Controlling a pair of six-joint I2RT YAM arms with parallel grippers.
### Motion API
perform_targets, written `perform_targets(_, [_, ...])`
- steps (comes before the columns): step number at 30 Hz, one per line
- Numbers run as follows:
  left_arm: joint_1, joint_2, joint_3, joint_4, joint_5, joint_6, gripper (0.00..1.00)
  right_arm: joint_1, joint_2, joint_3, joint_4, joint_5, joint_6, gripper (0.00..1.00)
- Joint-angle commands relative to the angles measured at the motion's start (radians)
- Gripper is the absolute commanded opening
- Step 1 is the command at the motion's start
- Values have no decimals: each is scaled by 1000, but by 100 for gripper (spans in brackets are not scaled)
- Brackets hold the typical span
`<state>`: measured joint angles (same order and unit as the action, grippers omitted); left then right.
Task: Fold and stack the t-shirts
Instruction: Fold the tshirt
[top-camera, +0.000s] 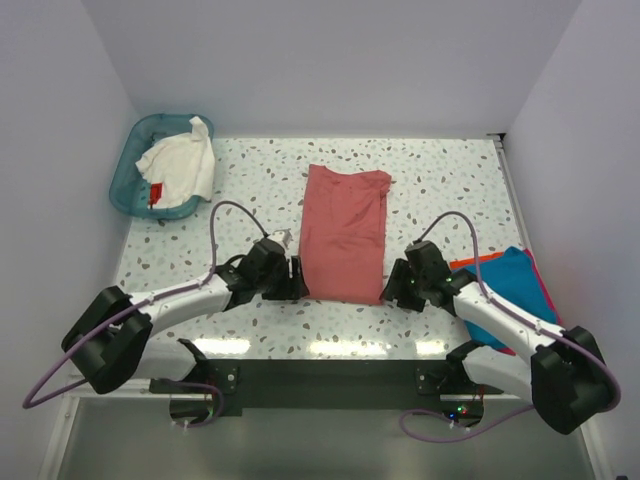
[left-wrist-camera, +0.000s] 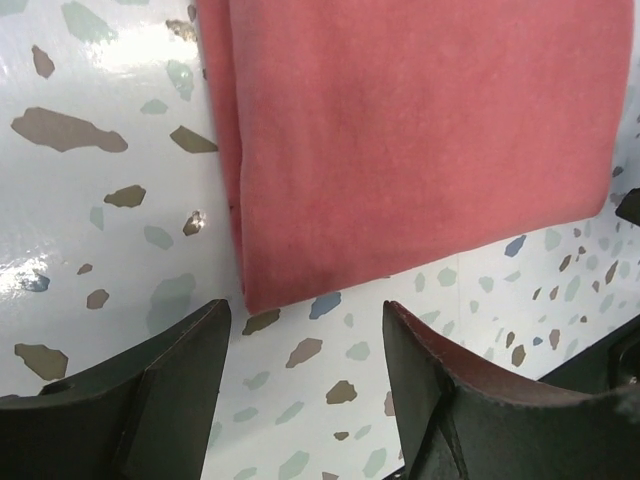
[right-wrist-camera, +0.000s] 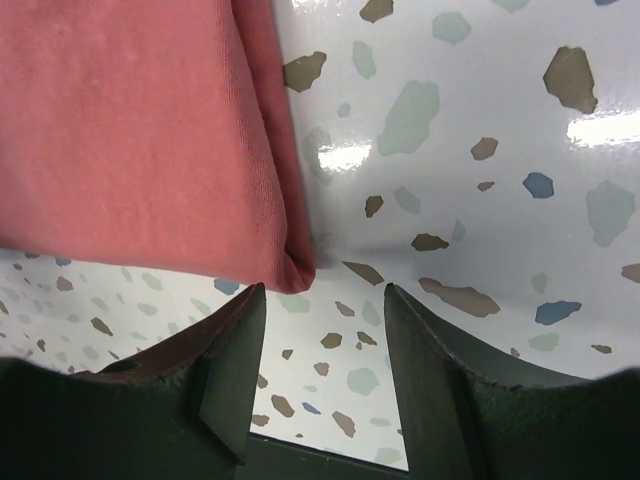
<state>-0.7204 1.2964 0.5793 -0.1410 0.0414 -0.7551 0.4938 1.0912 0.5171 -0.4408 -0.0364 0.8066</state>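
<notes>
From the top camera, the salmon-red t-shirt (top-camera: 345, 235) lies flat on the speckled table (top-camera: 450, 180), folded into a long narrow strip. The left gripper (top-camera: 297, 278) sits low at the strip's near left corner, so the cloth is just ahead of it and to its right. The right gripper (top-camera: 393, 285) sits at the near right corner, with the cloth ahead of it and to its left. Far beyond the left gripper and off to its left, a white t-shirt (top-camera: 180, 165) is heaped in a teal basket (top-camera: 125, 185). Just behind the right gripper, under that arm, lie a folded teal-blue t-shirt (top-camera: 510, 290) and an orange-red t-shirt (top-camera: 465, 263) beneath it.

In the left wrist view, the left gripper (left-wrist-camera: 305, 330) has its fingers (left-wrist-camera: 170, 390) spread wide, and only bare table shows in the gap. The salmon-red t-shirt (left-wrist-camera: 420, 130) is just ahead of the fingertips; its folded corner is close to the gap but not inside it.

In the right wrist view, the right gripper (right-wrist-camera: 322, 300) is also spread, with nothing pinched. The salmon-red t-shirt (right-wrist-camera: 130, 130) fills the area ahead and to the left. Its corner comes down right beside the tip of the left-hand finger, while the other finger (right-wrist-camera: 430, 380) stands over bare table.
</notes>
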Motion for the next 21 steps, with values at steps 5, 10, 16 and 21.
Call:
perform_targets(5, [3, 43, -25, 61, 18, 17, 61, 25, 13, -52, 132, -10, 123, 53])
perform_targets(10, [3, 63, -33, 75, 12, 10, 58, 77, 59, -72, 191, 7, 181, 52])
perform_targets(16, [3, 83, -53, 99, 9, -1, 53, 86, 58, -103, 211, 30, 217, 49])
perform_targets(21, [3, 104, -67, 124, 15, -6, 45, 86, 32, -103, 182, 66, 221, 33])
